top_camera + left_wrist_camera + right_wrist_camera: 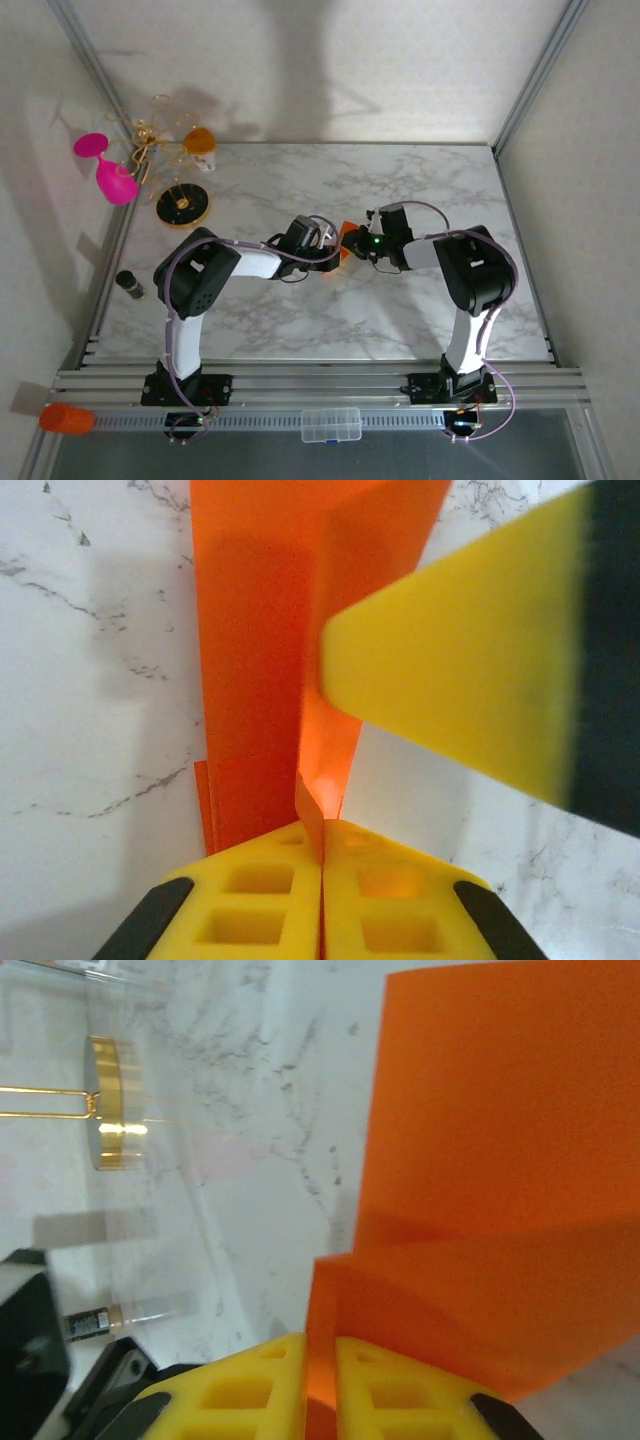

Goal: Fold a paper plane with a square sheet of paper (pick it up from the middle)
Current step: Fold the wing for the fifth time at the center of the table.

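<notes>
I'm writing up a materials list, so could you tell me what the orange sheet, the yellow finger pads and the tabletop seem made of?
Orange sheet: thin matte paper; it holds sharp creases and glows where light passes. Yellow finger pads: probably matte plastic or foam, moulded with square recesses. Tabletop: marble-look surface, grey veins on white; stone or laminate unclear.

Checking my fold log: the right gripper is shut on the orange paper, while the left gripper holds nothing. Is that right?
No. The left gripper is shut on the orange paper; the left wrist view shows its jaws pinching a fold. The right gripper is slightly open, with the paper between its fingers.
</notes>
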Tool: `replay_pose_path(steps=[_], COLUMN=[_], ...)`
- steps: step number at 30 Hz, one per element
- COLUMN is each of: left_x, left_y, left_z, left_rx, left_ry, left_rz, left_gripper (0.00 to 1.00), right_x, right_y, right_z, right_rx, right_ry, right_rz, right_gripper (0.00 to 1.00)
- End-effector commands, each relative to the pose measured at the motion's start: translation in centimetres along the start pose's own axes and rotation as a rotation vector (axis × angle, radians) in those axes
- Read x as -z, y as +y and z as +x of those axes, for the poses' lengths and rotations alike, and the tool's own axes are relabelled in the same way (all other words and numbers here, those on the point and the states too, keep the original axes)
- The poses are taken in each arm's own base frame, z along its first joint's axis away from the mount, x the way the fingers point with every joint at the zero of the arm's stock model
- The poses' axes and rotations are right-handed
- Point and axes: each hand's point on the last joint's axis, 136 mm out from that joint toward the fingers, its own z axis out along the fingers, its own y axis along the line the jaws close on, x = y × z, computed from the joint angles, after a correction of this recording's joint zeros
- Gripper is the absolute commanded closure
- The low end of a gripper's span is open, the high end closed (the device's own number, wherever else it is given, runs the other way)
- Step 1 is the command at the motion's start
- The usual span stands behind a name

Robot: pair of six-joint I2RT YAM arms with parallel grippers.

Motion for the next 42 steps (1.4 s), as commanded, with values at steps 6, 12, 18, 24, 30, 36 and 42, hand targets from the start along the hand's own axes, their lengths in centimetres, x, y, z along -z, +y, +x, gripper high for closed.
replay_pose_path(steps=[6,12,18,24,30,36,42], left_x=[-0.9,-0.9,-0.9,-0.7,-0.6,0.0,0.9], left_y=[7.0,7.0,6.8,6.6,6.1,5.3,4.2], left_z=[8.1,8.1,8.0,7.9,7.6,6.7,5.9], left_rx=[0.136,0.141,0.138,0.133,0.129,0.125,0.129], left_ry=[0.219,0.218,0.218,0.216,0.213,0.197,0.192], left_rz=[-0.200,-0.198,-0.190,-0.185,-0.171,-0.157,-0.144], left_gripper=[0.92,0.92,0.91,0.90,0.88,0.83,0.76], right_x=[0.5,0.1,-0.5,-0.8,-0.9,-1.2,-1.4], right_y=[-0.7,-1.6,-2.0,-2.9,-4.3,-5.6,-6.7], right_z=[1.4,1.5,1.4,1.5,1.8,2.0,2.3], right_rx=[-0.002,-0.015,-0.012,-0.025,-0.043,-0.057,-0.069], right_ry=[0.005,0.016,0.031,0.043,0.054,0.067,0.081], right_rz=[0.013,0.034,0.056,0.097,0.167,0.222,0.269], right_gripper=[0.84,0.84,0.84,0.85,0.84,0.85,0.84])
